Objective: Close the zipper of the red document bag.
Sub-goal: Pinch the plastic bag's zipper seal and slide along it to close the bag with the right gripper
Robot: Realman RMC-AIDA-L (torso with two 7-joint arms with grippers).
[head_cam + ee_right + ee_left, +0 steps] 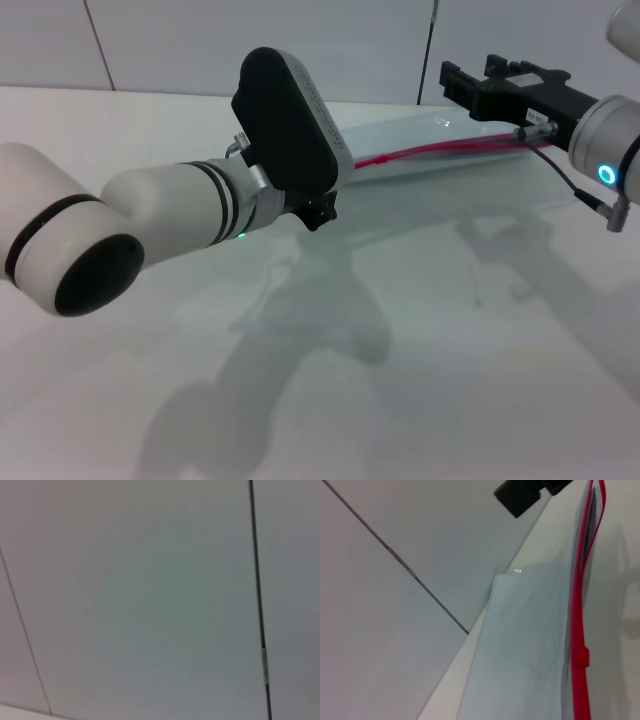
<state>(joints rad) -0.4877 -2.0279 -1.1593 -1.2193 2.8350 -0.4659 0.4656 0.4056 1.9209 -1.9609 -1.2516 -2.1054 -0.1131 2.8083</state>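
Note:
The red document bag point(430, 135) lies with its left end raised at the back of the white table point(400, 330), a pale blue-grey pouch. Its red zipper point(440, 148) runs along the near long edge. In the left wrist view the bag point(520, 650) fills only part of the frame, and the zipper point(577, 605) has a small slider point(580, 658) on it. My left gripper point(315, 205) holds the bag's left end, its black housing hiding that end. At the bag's right end my right gripper point(465, 85) sits just above the pouch; it appears as a black block point(520, 492) in the left wrist view.
A grey panelled wall point(300, 40) stands right behind the table's back edge, close to the bag's far side. The right wrist view holds only wall panels point(150, 600) with dark seams. My left forearm point(130, 225) stretches across the table's left half.

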